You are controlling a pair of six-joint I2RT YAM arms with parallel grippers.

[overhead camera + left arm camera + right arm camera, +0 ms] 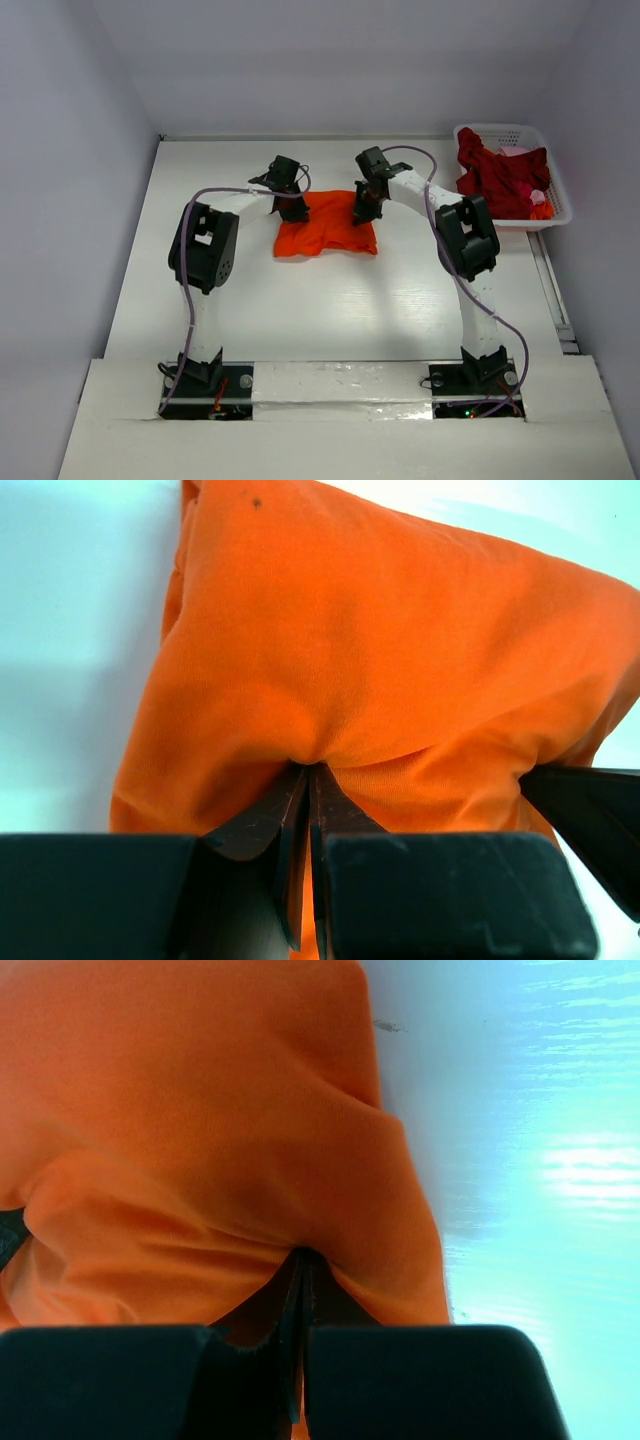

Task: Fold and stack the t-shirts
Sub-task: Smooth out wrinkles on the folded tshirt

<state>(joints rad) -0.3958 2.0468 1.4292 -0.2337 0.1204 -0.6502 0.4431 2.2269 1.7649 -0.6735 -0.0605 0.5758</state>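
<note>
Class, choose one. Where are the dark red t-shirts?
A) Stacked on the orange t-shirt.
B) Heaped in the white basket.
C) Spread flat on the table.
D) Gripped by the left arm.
B: the dark red t-shirts lie heaped in the white basket, well apart from the orange t-shirt.

Looking at a flat white glossy tabletop [330, 310] boxed in by bare pale lilac-grey walls [70, 150] left, back and right, all under soft even light.

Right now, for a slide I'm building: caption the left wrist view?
Left gripper pinching a fold of the orange t-shirt on the white table.
</note>
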